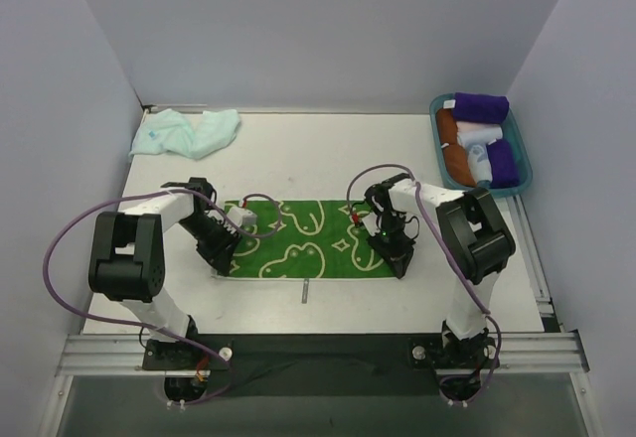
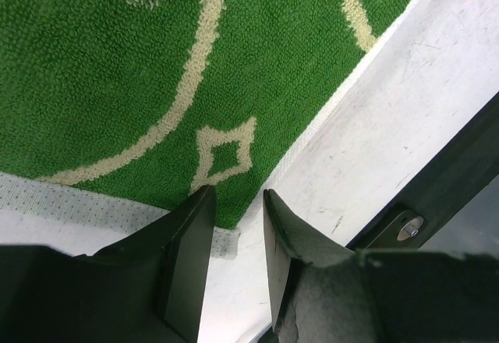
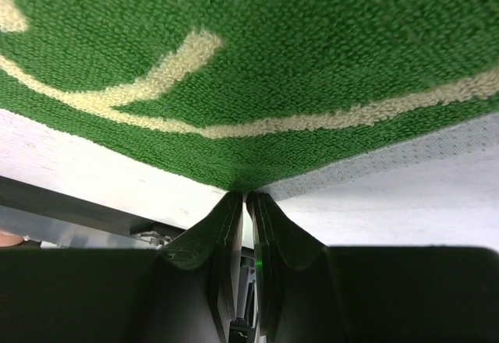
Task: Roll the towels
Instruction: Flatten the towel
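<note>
Overhead plus two towel (image 1: 298,230) close-ups

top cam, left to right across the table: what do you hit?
Crumpled mint-aqua cloth → flat green terry towel with pale-yellow squiggles → teal plastic tray holding rolled cloths. Left tool and right tool sit over the green towel's ends, so they are left out of the order.

Back wall (image 1: 318,30), left wall (image 1: 50,109), right wall (image 1: 586,79): plain pale lavender panels. Table (image 1: 328,154): white top, light scuffs. Aluminium rail (image 1: 537,343) across near edge. Lighting even, shadows soft.
</note>
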Controlling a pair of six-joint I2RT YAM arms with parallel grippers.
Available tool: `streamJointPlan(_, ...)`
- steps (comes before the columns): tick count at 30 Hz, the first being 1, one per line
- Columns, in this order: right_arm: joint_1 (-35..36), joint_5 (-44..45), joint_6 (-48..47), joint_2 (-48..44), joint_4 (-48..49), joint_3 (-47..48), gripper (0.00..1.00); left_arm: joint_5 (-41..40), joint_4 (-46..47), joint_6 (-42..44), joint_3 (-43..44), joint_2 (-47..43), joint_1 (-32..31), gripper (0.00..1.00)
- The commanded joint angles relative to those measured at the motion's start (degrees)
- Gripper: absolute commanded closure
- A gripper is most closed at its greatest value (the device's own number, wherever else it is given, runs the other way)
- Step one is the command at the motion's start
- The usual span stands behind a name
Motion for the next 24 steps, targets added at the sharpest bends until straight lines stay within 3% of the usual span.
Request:
streamJointPlan(1,-0.5,1.2,-0.3,-0.8,-3.9,0.0,0.87,-2.4,2.6,2.7,-0.3,-0.6,-0.2,0.58)
streamJointPlan(6,-0.6,0.2,-1.1,-1.5,-3.6,0.0,0.84,-2.5,1.5,4.7,-2.8,-3.1,0.4,0.56)
streamJointPlan(8,-0.6,-2.0,-1.4,-4.6,-3.7,1.4,0.76,-0.3,0.3,4.7,-2.1,-5.6,0.3,0.5)
streamJointPlan(11,-1.9,-7.1,-1.2,-8.6,-3.7,6.0,0.67,6.7,-1.5,2.8,2.2,-7.6,0.4,0.41)
streamJointPlan(15,-6.9,-13.2,-0.9,-10.3,-3.8,14.0,0.59,10.8,-1.3,0.0,9.7,-7.8,1.0,0.37)
streamJointPlan(19,-11.8,-10.2,0.0,-7.5,-3.4,21.6,0.53,10.7,5.6,-5.8,17.0,-4.9,2.9,0.36)
streamJointPlan(24,-14.8,-5.5,2.0,0.7,-2.0,30.0,0.53,6.8,13.7,-12.9,21.7,0.6,4.5,0.37)
